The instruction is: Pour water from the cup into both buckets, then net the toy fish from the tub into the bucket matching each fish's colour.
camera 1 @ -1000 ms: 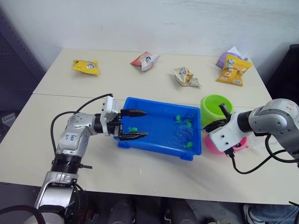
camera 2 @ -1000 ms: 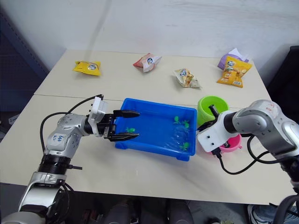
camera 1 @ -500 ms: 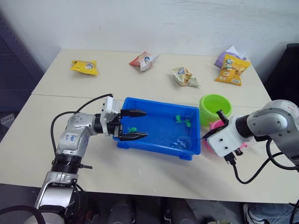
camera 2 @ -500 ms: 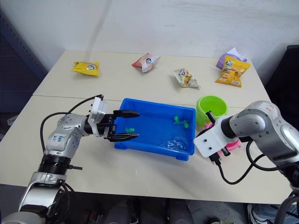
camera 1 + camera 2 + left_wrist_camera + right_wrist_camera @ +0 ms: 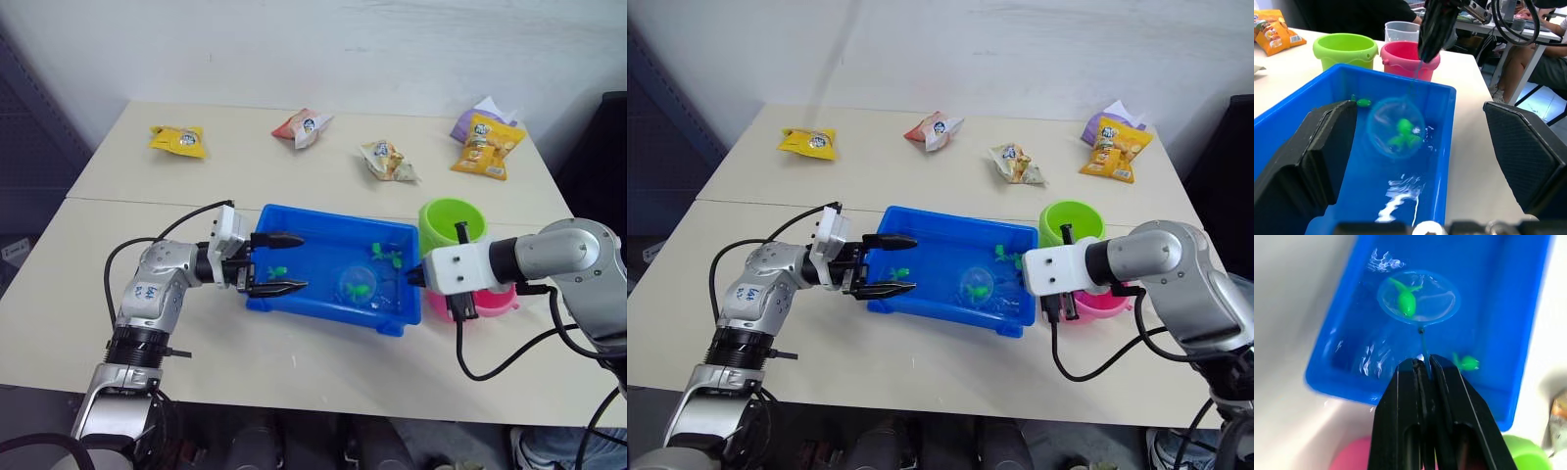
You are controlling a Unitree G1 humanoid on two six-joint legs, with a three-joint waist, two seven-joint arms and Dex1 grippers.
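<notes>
Blue tub (image 5: 323,311): middle of the table, water in it — the largest container, set between the two arms so both can reach it.
Green bucket (image 5: 450,223): just beyond the tub's right end, near enough for a short carry of any green catch.
Pink bucket (image 5: 493,300): beside the green one, partly behind the right arm; nothing pink visible in the tub.
Cup (image 5: 1402,32): clear, standing behind the two buckets in the left wrist view, out of the way — judged finished with.
Right gripper (image 5: 1422,366): fingers pinched tight on the net's thin blue stick, reaching in over the tub's right rim.
Left gripper (image 5: 279,262): fingers spread wide at the tub's left wall, one over the water and one along the outer side, holding nothing — seemingly there to steady the tub.
Net (image 5: 1418,296): light-blue hoop in the middle of the tub, at or just above the water.
Netted fish (image 5: 1405,299): green, lying on the mesh inside the hoop; bound for the green bucket.
Loose fish (image 5: 1467,363): green, in the water near the right end wall, with others close by.
</notes>
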